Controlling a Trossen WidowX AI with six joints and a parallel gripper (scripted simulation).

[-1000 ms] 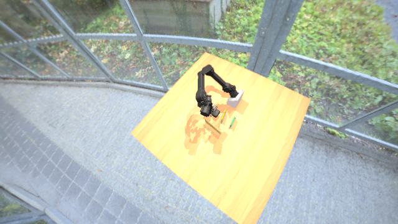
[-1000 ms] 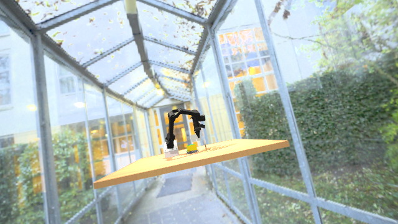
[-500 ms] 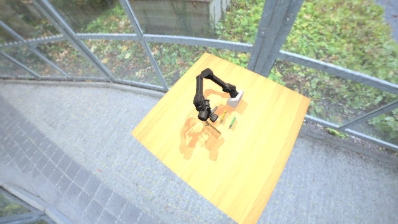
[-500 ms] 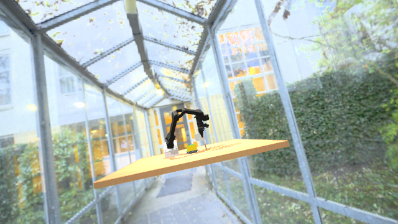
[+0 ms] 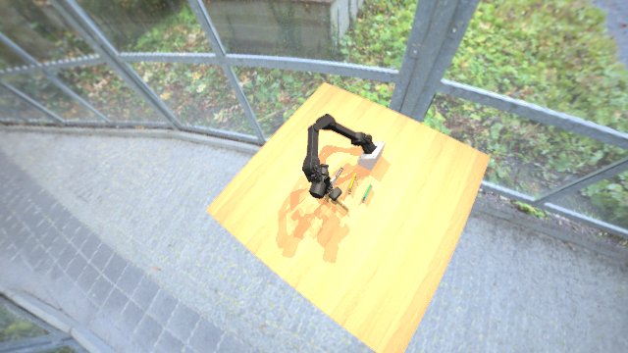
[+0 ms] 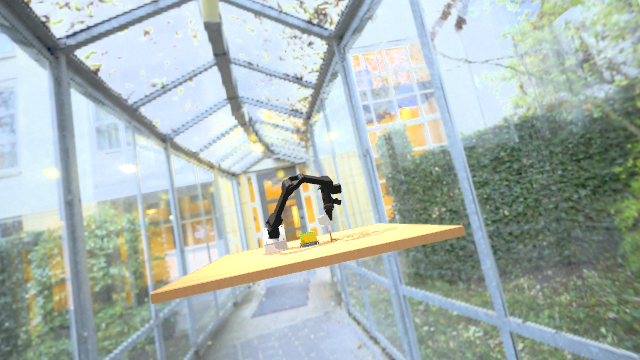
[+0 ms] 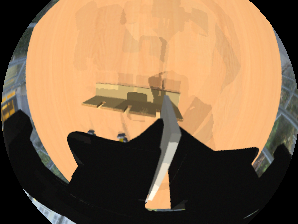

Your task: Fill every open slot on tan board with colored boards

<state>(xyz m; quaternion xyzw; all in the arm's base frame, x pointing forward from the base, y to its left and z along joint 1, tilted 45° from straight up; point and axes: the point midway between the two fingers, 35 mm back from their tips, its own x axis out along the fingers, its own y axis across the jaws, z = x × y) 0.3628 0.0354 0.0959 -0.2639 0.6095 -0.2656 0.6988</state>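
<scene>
My gripper [image 6: 329,218] [image 7: 164,123] is shut on a white board [image 6: 324,220] [image 7: 172,136], held upright above the table. The tan board [image 5: 340,205] [image 6: 330,235] [image 7: 142,109] stands on edge, and three slots show along its edge in the wrist view. The white board's far end overlaps its right part there, near the right slot; its notch is hidden, and I cannot tell the height gap. The yellow board [image 5: 352,182] [image 6: 309,240] and green board [image 5: 368,191] stand in holders. In the wrist view the fingers hide most of them.
A thin grey piece, probably the white board's holder [image 5: 338,175], lies beside the wrist in the top view. The arm's pale base [image 5: 370,158] [image 6: 275,246] stands behind the holders. The wooden table [image 5: 392,245] [image 6: 225,272] carries everything; arm shadows fall around the tan board.
</scene>
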